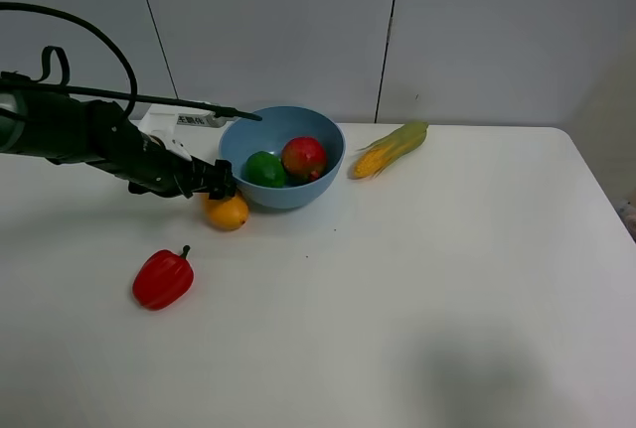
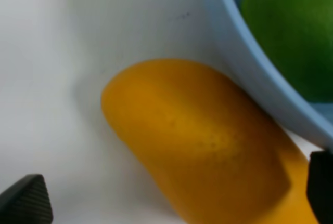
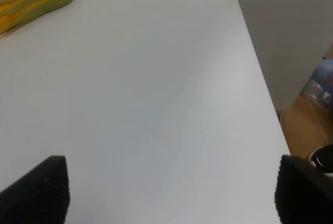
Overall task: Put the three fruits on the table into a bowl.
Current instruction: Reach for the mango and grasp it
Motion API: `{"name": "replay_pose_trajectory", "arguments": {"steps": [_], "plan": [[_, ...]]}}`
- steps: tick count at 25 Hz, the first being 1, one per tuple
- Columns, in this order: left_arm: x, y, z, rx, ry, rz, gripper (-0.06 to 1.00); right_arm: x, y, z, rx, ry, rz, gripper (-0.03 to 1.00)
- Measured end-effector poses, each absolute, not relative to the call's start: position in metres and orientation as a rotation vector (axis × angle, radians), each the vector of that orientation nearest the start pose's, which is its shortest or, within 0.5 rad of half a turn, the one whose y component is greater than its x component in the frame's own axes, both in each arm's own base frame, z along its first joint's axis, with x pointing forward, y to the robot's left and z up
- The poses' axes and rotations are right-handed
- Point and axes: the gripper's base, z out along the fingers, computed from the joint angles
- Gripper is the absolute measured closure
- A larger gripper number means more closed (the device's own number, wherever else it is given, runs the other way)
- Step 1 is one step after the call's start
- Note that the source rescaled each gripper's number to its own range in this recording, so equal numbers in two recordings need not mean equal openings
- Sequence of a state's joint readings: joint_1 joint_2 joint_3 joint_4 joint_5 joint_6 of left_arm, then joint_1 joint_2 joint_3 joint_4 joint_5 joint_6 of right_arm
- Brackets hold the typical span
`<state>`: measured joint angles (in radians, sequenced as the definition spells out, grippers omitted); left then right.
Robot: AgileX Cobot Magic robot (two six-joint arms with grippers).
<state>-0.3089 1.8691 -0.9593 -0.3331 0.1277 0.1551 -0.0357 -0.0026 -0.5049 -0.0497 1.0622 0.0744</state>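
The orange-yellow mango (image 1: 228, 213) lies on the white table (image 1: 417, 279), touching the light-blue bowl's (image 1: 298, 193) left front wall. The green lime (image 1: 264, 168) and the round red fruit (image 1: 304, 157) lie inside the bowl. My left gripper (image 1: 226, 184) is just above the mango. In the left wrist view the gripper (image 2: 174, 198) is open, its fingertips (image 2: 26, 199) wide on either side of the mango (image 2: 197, 141), beside the bowl rim (image 2: 260, 73) and the lime (image 2: 291, 26). My right gripper (image 3: 169, 193) is open and empty over bare table; it is out of the exterior view.
A red bell pepper (image 1: 163, 278) lies at the front left. A corn cob (image 1: 390, 148) lies right of the bowl and shows in the right wrist view (image 3: 34, 0). A white device (image 1: 174, 122) sits behind the left arm. The table's right edge (image 3: 260, 78) is near.
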Motion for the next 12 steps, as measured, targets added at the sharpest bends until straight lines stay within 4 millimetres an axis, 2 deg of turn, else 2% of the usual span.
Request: {"name": "replay_pose_trajectory", "arguments": {"steps": [6, 12], "plan": [[0.346, -0.114, 0.137, 0.170, 2.526, -0.254, -0.06, -0.006, -0.004, 0.279, 0.115, 2.034, -0.035, 0.71], [0.356, -0.123, 0.148, 0.143, 2.498, -0.298, -0.06, -0.006, -0.004, 0.279, 0.115, 2.034, -0.035, 0.71]]}}
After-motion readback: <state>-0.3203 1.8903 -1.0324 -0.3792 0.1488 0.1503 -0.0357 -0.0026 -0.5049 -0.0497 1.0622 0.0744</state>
